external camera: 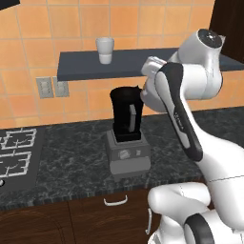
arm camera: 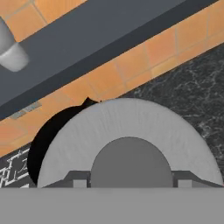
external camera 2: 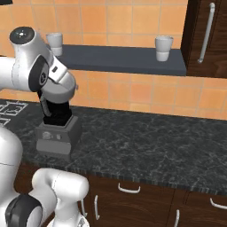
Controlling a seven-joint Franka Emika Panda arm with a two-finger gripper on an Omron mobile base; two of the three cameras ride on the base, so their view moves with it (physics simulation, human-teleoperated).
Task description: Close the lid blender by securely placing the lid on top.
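Grey lid [arm camera: 127,131]: 1, held close under the hand camera, its raised centre between the 2 finger tips; lower part hidden by the gripper's grey body.
Gripper [arm camera: 129,183]: fingers closed on the lid's raised centre; hidden behind the arm's wrist in both base views.
Blender [external camera: 127,133]: 1, black jar on a boxy grey base with a round knob, standing on the dark marble counter [external camera 2: 155,142]. Jar is almost fully visible in the left base view; its top is hidden in the right base view [external camera 2: 55,128].
Lid position: above the jar mouth [arm camera: 52,131], offset to one side; contact cannot be judged.
White cups: 2 on the dark shelf [external camera 2: 119,60], [external camera 2: 55,42] and [external camera 2: 163,48].
Stove [external camera: 16,152]: cut off at left.
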